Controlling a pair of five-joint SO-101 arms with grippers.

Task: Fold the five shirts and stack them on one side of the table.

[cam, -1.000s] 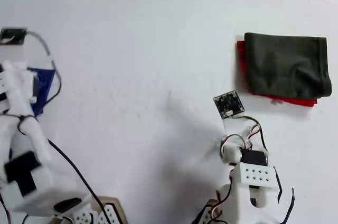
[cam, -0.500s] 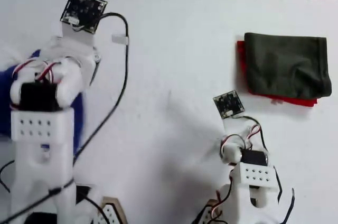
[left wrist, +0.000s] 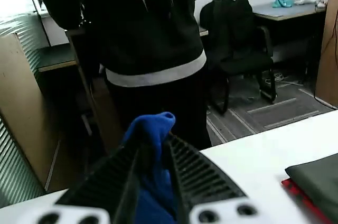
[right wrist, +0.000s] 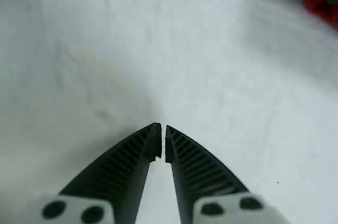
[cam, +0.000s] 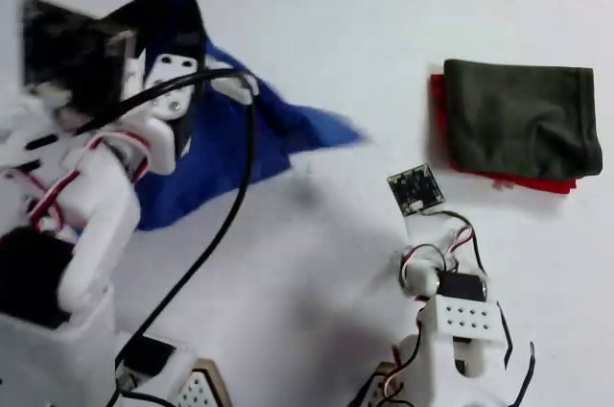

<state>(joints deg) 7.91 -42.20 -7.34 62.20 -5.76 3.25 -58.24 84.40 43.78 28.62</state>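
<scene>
Left gripper (left wrist: 157,147): clamped on a bunch of the blue shirt (cam: 230,153), raised over the left of the counter (cam: 336,61).
Blue shirt: it hung from that gripper and trailed onto the counter, its long axis running toward the middle.
Right gripper (right wrist: 160,134): closed on nothing, low over bare counter, the nearer arm to the loose end.
Stack: green shirt (cam: 518,119) on red shirt (cam: 518,181), well apart at the right.

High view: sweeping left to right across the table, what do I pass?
Left arm → blue shirt → right arm's wrist camera board → folded dark green shirt, lying on the red shirt.
</scene>
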